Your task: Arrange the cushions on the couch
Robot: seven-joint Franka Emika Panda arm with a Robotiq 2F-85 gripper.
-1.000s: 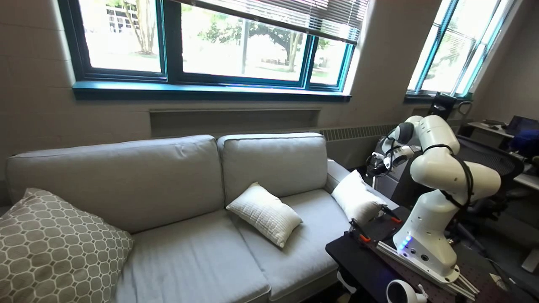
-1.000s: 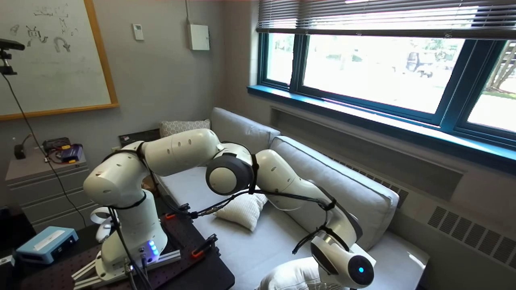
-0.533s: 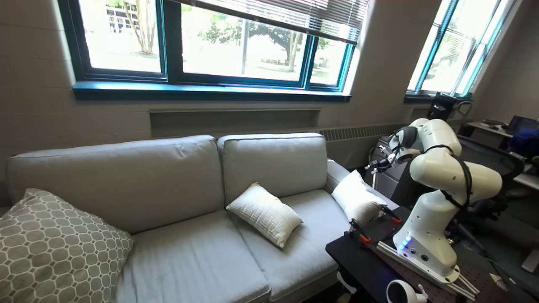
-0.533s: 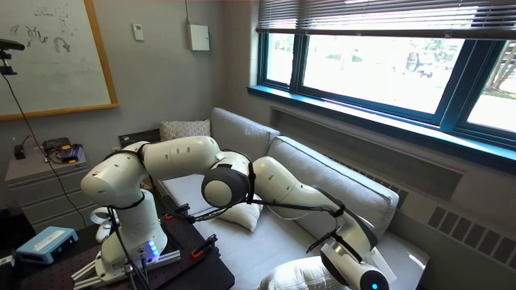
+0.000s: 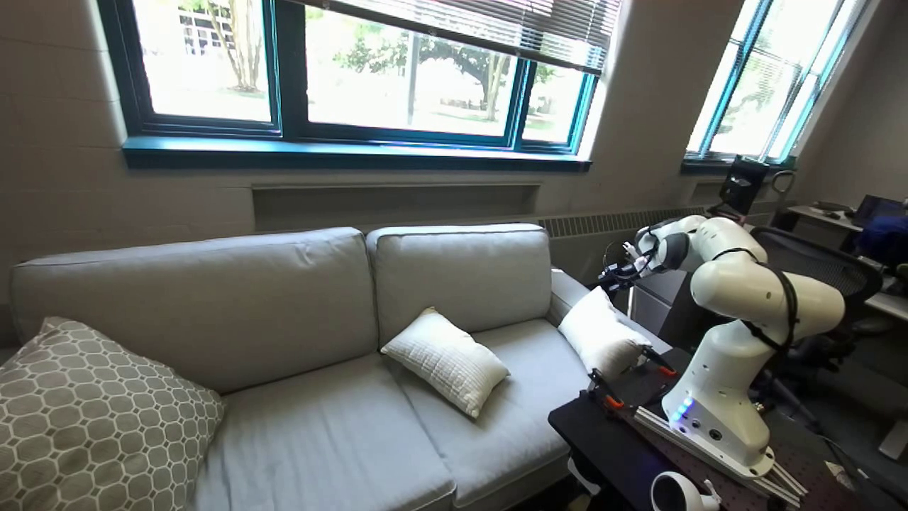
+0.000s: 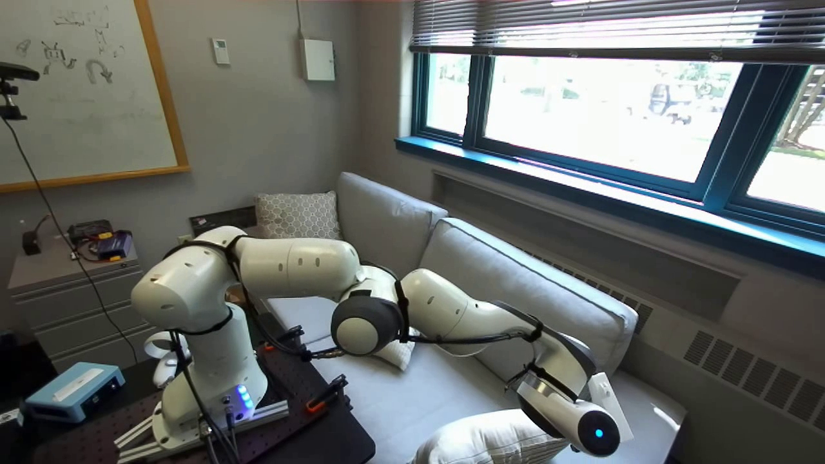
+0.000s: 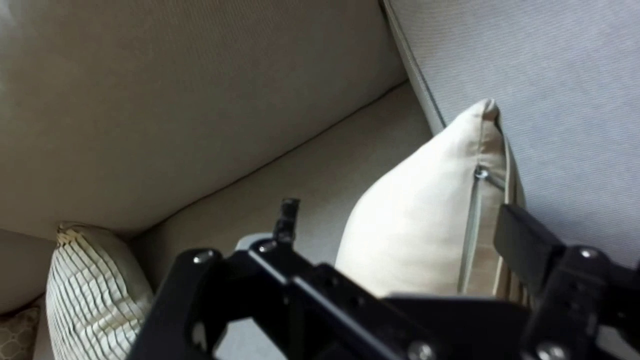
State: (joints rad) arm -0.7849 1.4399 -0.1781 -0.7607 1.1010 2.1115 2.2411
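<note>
The light grey couch [image 5: 305,419] bears two small white cushions. One cushion [image 5: 447,362] lies tilted across the seam of the two seats; the arm partly hides it [image 6: 399,354] in an exterior view, and it shows at lower left [image 7: 95,300] in the wrist view. The other cushion [image 5: 599,333] leans at the couch arm beside the robot's table. My gripper [image 5: 617,275] hovers near this cushion's top corner. In the wrist view my gripper [image 7: 406,225] is open, its fingers spread wide, with the zippered cushion [image 7: 415,215] showing between them. Whether a finger touches it, I cannot tell.
A larger beige lattice pillow [image 5: 106,419] rests at the couch's far end. The black table [image 5: 603,440] carrying the robot has clamps [image 5: 613,401] at its edge, close to the cushion. Back cushions [image 5: 461,280] rise behind the seats, below the window ledge [image 5: 355,156].
The arm has swung and reoriented; in an exterior view the gripper has shifted left toward the top of the cushion by the couch arm. Both cushions lie where they were, and the jaws stay open.
</note>
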